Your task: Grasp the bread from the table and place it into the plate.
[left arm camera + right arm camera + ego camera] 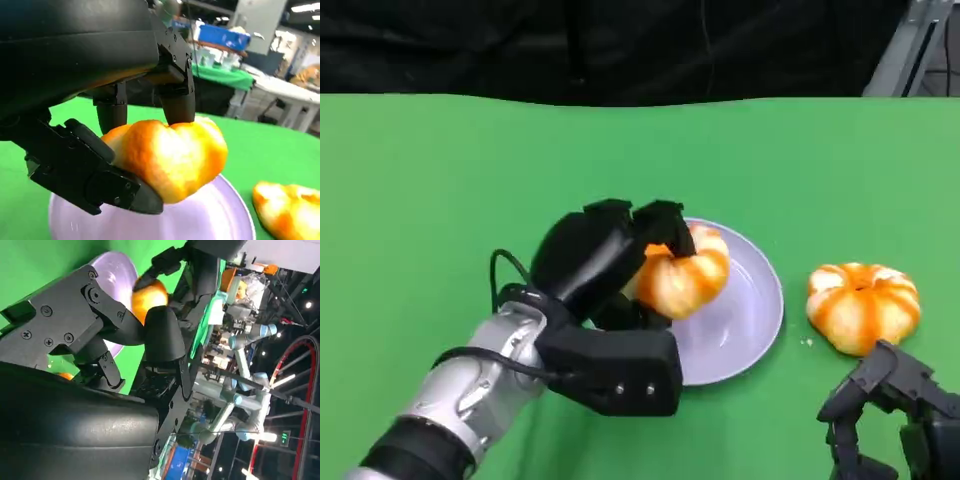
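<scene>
holding one pumpkin-shaped bread roll (685, 275) in the left hand (605, 265), fingers clamped over its top and thumb under it, just above the lilac plate (750, 320); lowering and release judged still to do. lying unclaimed on the green table (420, 180) just beside the plate: second roll (863, 305). resting near it, holding nothing: right hand (890, 400), fingers loosely apart.
</scene>
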Motion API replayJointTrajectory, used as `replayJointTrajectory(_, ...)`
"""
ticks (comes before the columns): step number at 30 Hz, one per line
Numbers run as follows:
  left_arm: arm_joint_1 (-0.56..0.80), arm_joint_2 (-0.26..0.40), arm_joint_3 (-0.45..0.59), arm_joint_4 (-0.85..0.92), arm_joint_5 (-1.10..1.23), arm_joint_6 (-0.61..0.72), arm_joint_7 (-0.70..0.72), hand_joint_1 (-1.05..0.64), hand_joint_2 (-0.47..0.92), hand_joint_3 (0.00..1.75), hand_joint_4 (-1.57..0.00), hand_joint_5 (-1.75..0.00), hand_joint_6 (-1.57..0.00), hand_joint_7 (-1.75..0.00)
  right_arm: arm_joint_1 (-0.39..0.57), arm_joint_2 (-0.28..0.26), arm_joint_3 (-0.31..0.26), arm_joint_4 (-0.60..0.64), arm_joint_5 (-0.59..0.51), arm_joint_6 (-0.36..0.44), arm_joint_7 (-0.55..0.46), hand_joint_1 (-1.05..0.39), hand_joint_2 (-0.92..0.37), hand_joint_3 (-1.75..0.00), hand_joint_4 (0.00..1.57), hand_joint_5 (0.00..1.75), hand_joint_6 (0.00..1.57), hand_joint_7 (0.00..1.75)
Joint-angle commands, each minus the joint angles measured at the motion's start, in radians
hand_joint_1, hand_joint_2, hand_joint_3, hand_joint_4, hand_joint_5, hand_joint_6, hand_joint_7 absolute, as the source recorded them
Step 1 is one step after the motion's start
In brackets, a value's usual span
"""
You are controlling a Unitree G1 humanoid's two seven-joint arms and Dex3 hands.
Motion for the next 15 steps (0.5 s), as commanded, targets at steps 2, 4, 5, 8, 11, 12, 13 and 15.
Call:
replayJointTrajectory(2, -0.040, -0.007, -0.028, 0.028, 0.021, 0.011, -0.057, -0.09, 0.92, 0.23, -0.52, -1.74, -0.59, -1.49, 0.009, -0.002, -0.004, -0.022, 0.003, 0.016, -0.008, -0.12, -0.50, -1.23, 0.84, 1.75, 0.77, 1.51)
replayJointTrajectory(4, -0.046, -0.014, -0.035, 0.050, 0.023, 0.012, -0.065, -0.08, 0.92, 0.23, -0.51, -1.73, -0.63, -1.44, 0.009, -0.003, -0.003, -0.020, 0.011, 0.009, -0.007, -0.10, -0.51, -1.23, 0.84, 1.75, 0.76, 1.50)
replayJointTrajectory(5, -0.047, -0.019, -0.036, 0.067, 0.021, 0.009, -0.063, -0.08, 0.92, 0.23, -0.50, -1.72, -0.63, -1.42, 0.009, -0.004, -0.003, -0.019, 0.011, 0.007, -0.007, -0.09, -0.51, -1.23, 0.85, 1.75, 0.77, 1.50)
replayJointTrajectory(8, -0.053, -0.029, -0.041, 0.110, 0.018, -0.002, -0.048, -0.08, 0.92, 0.23, -0.47, -1.73, -0.62, -1.43, 0.009, -0.008, -0.005, -0.015, 0.007, 0.003, -0.008, -0.10, -0.51, -1.22, 0.84, 1.75, 0.76, 1.51)
replayJointTrajectory(11, -0.056, -0.036, -0.048, 0.154, 0.015, -0.020, -0.040, -0.10, 0.92, 0.33, -0.50, -1.45, -0.66, -1.16, 0.008, -0.009, -0.006, -0.016, 0.006, 0.005, -0.007, -0.12, -0.50, -1.23, 0.84, 1.75, 0.76, 1.51)
replayJointTrajectory(12, -0.054, -0.038, -0.048, 0.164, 0.013, -0.024, -0.042, -0.12, 0.92, 0.33, -0.54, -1.23, -0.72, -0.97, 0.007, -0.009, -0.005, -0.014, 0.011, 0.001, -0.005, -0.11, -0.50, -1.23, 0.84, 1.75, 0.76, 1.51)
replayJointTrajectory(13, -0.052, -0.037, -0.049, 0.169, 0.015, -0.022, -0.045, -0.20, 0.92, 0.31, -0.64, -0.77, -0.80, -0.57, 0.008, -0.008, -0.005, -0.013, 0.012, -0.001, -0.006, -0.11, -0.49, -1.25, 0.85, 1.75, 0.77, 1.51)
replayJointTrajectory(15, -0.054, -0.027, -0.064, 0.163, 0.039, -0.007, -0.053, -0.38, 0.92, 0.32, -0.68, -0.27, -0.82, -0.15, 0.008, -0.008, -0.005, -0.010, 0.011, -0.004, -0.006, -0.11, -0.49, -1.26, 0.85, 1.75, 0.77, 1.50)
